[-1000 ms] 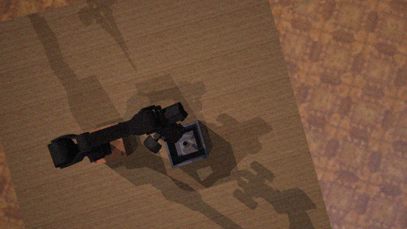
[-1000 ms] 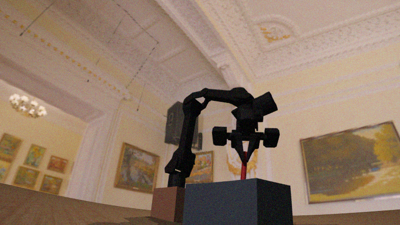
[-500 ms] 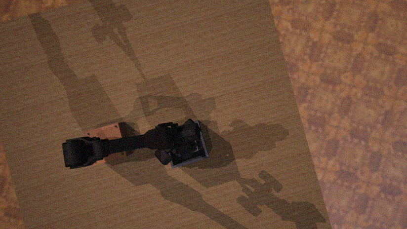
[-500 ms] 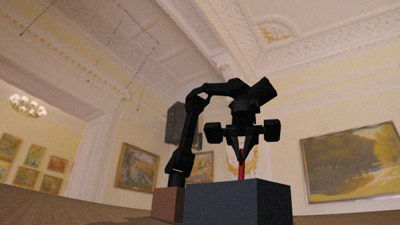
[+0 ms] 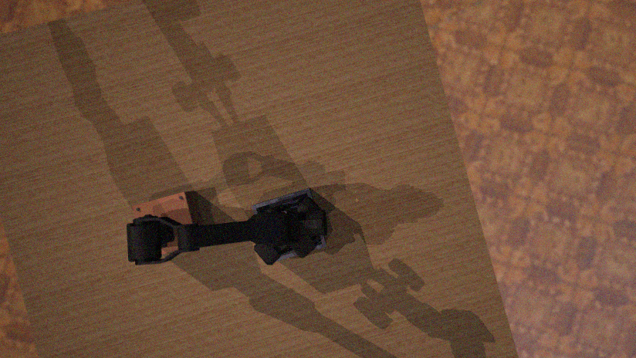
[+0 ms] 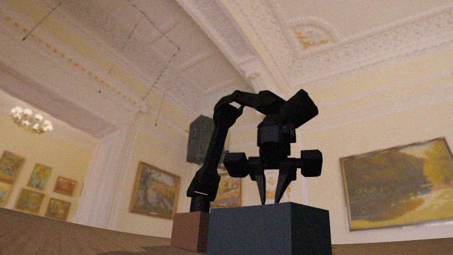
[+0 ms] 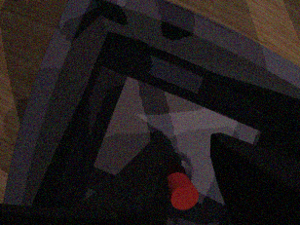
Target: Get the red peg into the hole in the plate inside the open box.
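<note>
Low in the wrist view, right of centre, where the red peg (image 7: 184, 193) shows inside the blue-grey open box (image 5: 282, 199) (image 6: 250, 231) (image 7: 41, 92), its seating in the bottom plate (image 7: 122, 128) cannot be told. At the exterior view's lower centre, the gripper (image 5: 304, 224) (image 6: 270, 203) stands narrowly open, fingertips at the rim, nothing visible between them.

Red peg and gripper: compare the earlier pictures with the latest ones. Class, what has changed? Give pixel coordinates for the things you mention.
The gripper (image 5: 289, 224) (image 6: 270, 202) moved rightward in the top view, over the open box (image 5: 285, 199) (image 6: 250, 228) (image 7: 41, 96). Its fingers parted, letting go of the red peg (image 7: 184, 196), which is now down inside the box; whether it is fully seated cannot be told. The box and orange-brown block (image 5: 171, 207) (image 6: 185, 229) stayed put.
</note>
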{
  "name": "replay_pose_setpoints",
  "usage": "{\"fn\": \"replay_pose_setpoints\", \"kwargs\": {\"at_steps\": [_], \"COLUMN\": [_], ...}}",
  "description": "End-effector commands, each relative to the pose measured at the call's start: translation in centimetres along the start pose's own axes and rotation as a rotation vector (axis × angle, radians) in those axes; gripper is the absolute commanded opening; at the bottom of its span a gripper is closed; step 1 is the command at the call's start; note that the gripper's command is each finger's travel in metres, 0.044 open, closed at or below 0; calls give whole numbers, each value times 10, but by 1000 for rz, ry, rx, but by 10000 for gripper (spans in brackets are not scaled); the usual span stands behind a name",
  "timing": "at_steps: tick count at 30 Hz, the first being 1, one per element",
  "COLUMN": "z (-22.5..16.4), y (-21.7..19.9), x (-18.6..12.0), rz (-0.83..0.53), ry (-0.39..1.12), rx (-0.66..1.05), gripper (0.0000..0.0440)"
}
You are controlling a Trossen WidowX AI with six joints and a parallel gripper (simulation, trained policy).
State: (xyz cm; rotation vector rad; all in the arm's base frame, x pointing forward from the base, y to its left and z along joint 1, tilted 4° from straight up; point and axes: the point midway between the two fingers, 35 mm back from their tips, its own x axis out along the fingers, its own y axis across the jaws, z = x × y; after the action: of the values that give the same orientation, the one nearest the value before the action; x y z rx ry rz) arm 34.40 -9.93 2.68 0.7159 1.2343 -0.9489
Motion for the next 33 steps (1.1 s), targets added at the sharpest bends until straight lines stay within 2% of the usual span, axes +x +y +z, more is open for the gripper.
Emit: {"fn": "replay_pose_setpoints", "kwargs": {"at_steps": [1,5,11,15,22,33], "z": [1,15,34,54,91,92], "y": [-1,5,11,15,18,18], "x": [14,24,32,31,24,24], "rz": [-25,-15,-3,26,71,72], "ry": [20,8,-19,-64,-147,-150], "rx": [-22,-14,-10,5,37,38], "gripper": [123,225,340,437,440,440]}}
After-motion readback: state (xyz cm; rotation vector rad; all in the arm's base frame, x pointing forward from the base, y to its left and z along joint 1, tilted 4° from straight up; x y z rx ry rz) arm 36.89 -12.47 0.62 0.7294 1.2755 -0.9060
